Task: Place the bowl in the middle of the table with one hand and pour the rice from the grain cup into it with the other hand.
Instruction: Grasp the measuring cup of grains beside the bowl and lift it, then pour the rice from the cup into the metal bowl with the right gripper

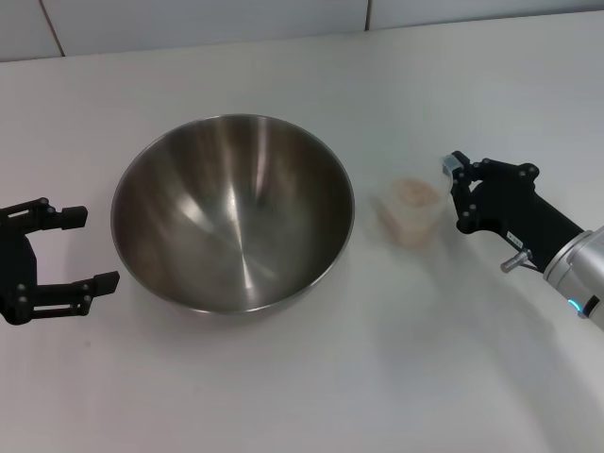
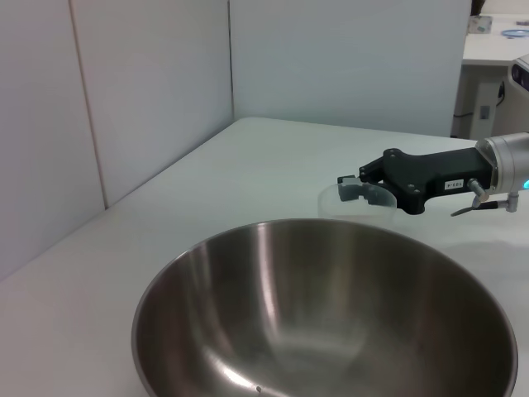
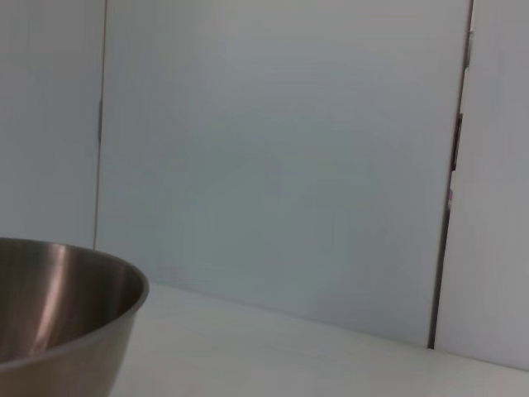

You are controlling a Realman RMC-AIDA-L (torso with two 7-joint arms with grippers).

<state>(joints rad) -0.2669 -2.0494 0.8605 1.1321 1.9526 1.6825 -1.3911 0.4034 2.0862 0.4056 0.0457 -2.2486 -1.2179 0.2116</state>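
Already bowl (image 1: 233, 212) sits mid-table, empty; left claw (image 1: 74, 250) open beside it; right claw (image 1: 457, 193) nears grain cup (image 1: 411, 209), grip unclear; pouring left.

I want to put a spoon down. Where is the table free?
The table is bare in front of the bowl and behind it, up to the wall. There is only a narrow gap between the bowl and the cup, where the right claw stands close.
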